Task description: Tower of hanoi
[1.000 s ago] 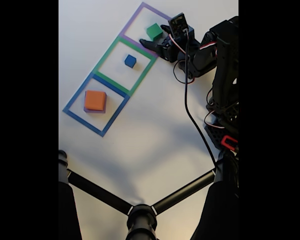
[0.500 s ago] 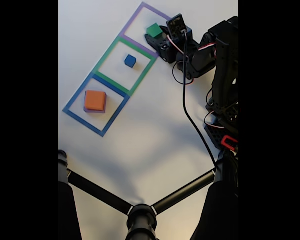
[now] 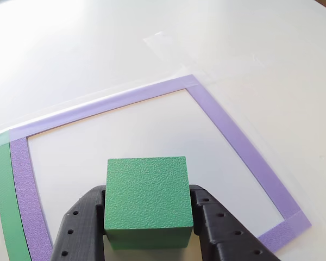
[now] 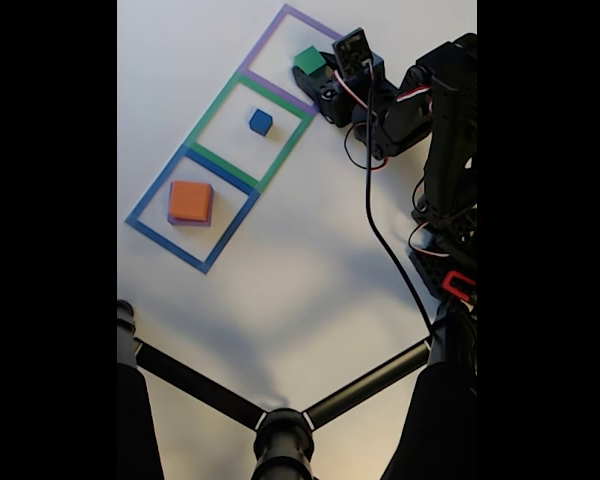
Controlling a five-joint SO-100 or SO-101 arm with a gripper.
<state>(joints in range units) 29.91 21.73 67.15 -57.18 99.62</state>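
Green block (image 3: 148,198) | pebbled foam (cube-like) | jaws clamped on its sides

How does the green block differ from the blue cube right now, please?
The green block is larger than the blue cube. Green sits between the end effector fingers inside the purple outline; blue stands alone and untouched in the green outline. Both are plain square foam pieces.

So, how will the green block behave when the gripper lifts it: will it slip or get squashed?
The green block has a grainy, matte surface, so it probably will not slip. It looks like light foam and may dent slightly. The gripper has fingers on two flat opposite sides, so tipping seems unlikely.
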